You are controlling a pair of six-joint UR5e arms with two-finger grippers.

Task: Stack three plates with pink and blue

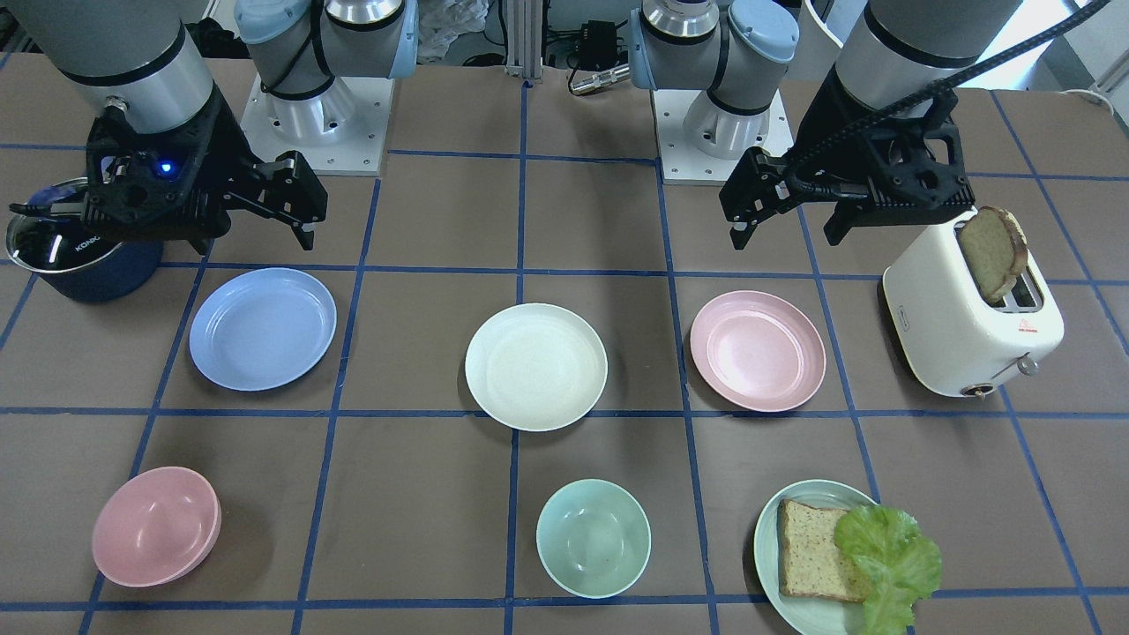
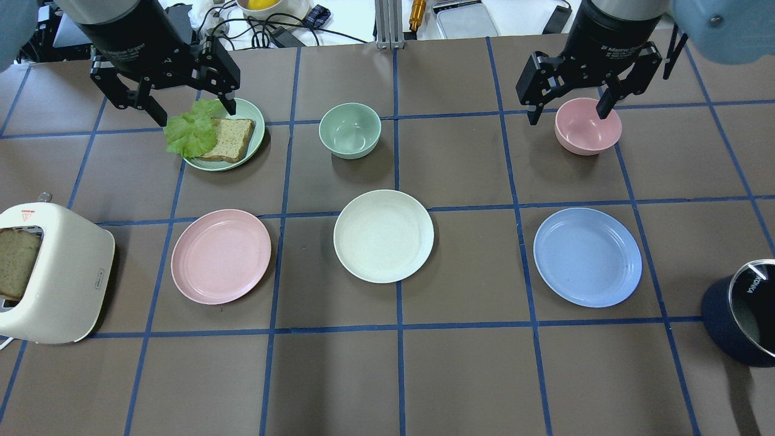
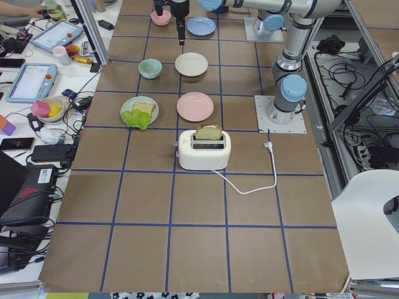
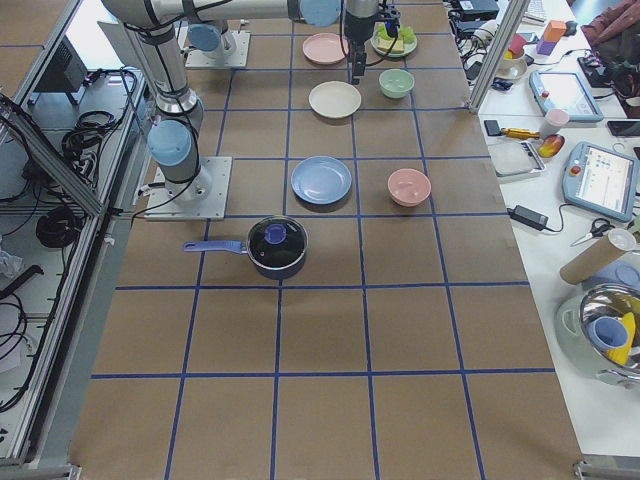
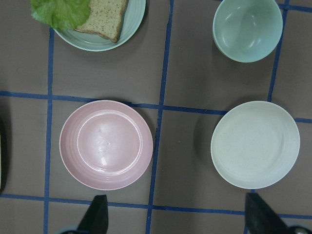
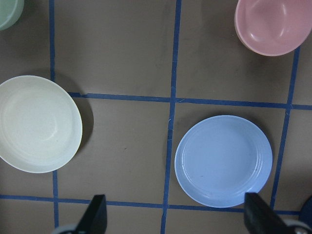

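The three plates lay flat and separate in one row across the middle of the table, so no stacking had yet been done: the cream plate (image 2: 383,235) in the centre, the pink plate (image 2: 221,256) well apart from it on the robot's left, and the blue plate (image 2: 587,257) well apart on its right, all right side up and empty. That spacing seemed to split the work evenly, with one coloured plate within reach of each arm and the cream one between them as a likely base. The left gripper (image 2: 195,114) hung high above the table with its jaws spread wide and nothing between them, and its wrist view looked straight down on the pink and cream plates. The right gripper (image 2: 568,115) hung at the same height, also wide open and empty, with the blue and cream plates under its camera. This looked like a ready pose, high enough to survey the row before either arm committed to a rim. Beyond the row, on the side away from the robot, stood the pink bowl (image 2: 587,126), the green bowl (image 2: 350,129) and the green plate (image 2: 249,108) carrying bread and lettuce. A toaster (image 2: 60,278) and a dark pot (image 2: 742,312) sat at the two ends of the table, each out of the way of a lift towards the centre.
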